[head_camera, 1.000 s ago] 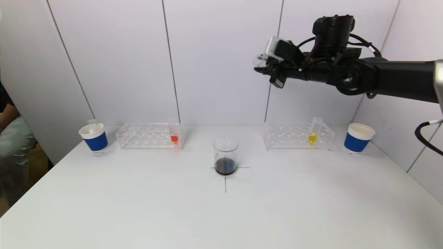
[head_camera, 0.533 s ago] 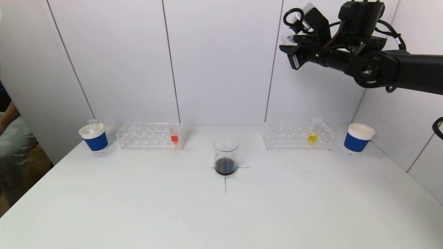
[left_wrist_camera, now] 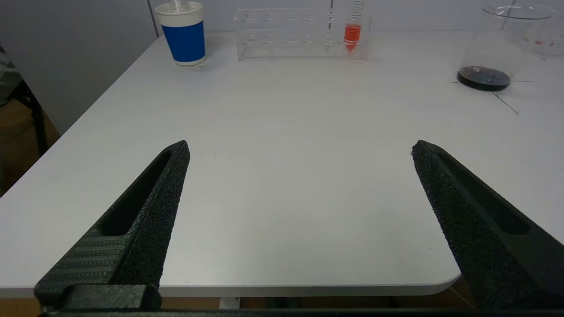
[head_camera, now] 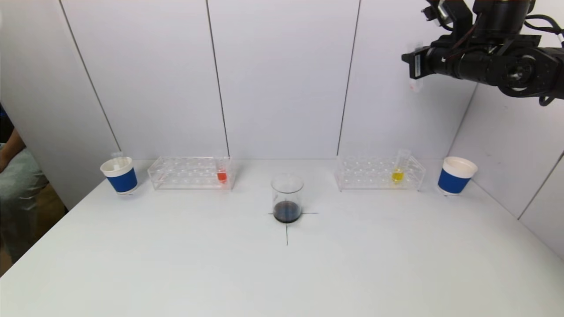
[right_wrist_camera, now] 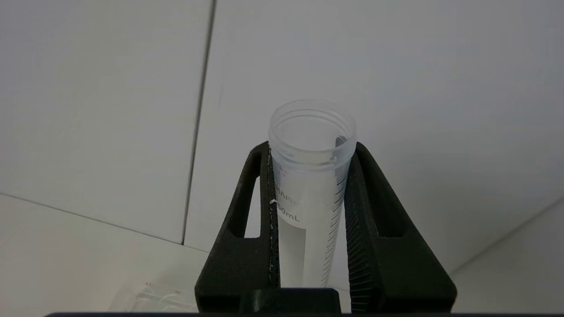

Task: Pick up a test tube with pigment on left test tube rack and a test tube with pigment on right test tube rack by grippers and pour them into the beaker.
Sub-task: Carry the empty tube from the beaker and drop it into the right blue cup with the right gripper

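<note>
Clear plastic, empty by the look of it: the test tube (right_wrist_camera: 310, 185) sits clamped in the right pincer (right_wrist_camera: 308, 193), high above the right rack (head_camera: 380, 174) and well up from the beaker (head_camera: 287, 198). Dark liquid lies in the beaker, so my read is the pour is done and this tube wants dropping off, likely in the blue cup (head_camera: 456, 176) just beyond that rack. That calls for a descent with the tube upright over the cup's mouth. The right wrist view shows the tube's open mouth and bare inside; the head view gives only a pale sliver. The left pincer (left_wrist_camera: 299, 149), spread wide and holding nothing, shows only in its own view, low at the worktop (left_wrist_camera: 282, 176) edge, well short of the beaker.
</note>
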Tool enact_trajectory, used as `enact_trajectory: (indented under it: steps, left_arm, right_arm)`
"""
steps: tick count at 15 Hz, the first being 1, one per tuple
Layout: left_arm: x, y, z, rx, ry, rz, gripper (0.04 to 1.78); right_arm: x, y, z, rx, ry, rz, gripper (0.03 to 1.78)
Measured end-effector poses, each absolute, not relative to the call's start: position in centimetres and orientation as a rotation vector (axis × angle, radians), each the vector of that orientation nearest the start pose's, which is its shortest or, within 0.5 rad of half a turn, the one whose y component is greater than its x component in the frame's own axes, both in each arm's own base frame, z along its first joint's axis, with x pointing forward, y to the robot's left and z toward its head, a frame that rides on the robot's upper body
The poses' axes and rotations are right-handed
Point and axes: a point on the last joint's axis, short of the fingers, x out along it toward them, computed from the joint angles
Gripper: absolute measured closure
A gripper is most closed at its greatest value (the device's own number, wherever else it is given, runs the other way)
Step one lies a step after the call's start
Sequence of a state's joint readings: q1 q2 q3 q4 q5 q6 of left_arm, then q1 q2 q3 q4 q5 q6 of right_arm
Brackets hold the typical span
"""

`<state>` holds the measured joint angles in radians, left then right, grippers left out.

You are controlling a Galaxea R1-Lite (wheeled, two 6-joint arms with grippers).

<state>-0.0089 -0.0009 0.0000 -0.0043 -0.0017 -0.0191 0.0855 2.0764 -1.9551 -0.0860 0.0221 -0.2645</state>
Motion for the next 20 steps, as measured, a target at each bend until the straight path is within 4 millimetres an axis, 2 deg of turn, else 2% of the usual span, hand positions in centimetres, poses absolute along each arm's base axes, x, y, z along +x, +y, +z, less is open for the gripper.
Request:
enact_trajectory:
  steps: [5,9,16,20]
  left_arm:
    - [-2.3,0.0,7.6,-0.020,-0.005,-0.011,0.06]
    - [-2.3,0.0,7.6,-0.020,-0.005,-0.011,0.06]
    - [-2.3,0.0,7.6,-0.020,-0.005,-0.011,0.06]
    - [-2.3,0.0,7.6,-0.020,-0.005,-0.011,0.06]
  right_arm:
    - [41.6,-1.9,31.8,-0.118,0.107,-0.011,1.33]
    - [41.1,-5.2,31.6,-0.079,0.119,-0.084,1.33]
    - [41.7,-8.5,28.0,-0.020,0.188,-0.133,1.33]
    - [42.7,-9.2,25.4,-0.019,0.190,-0.141,1.33]
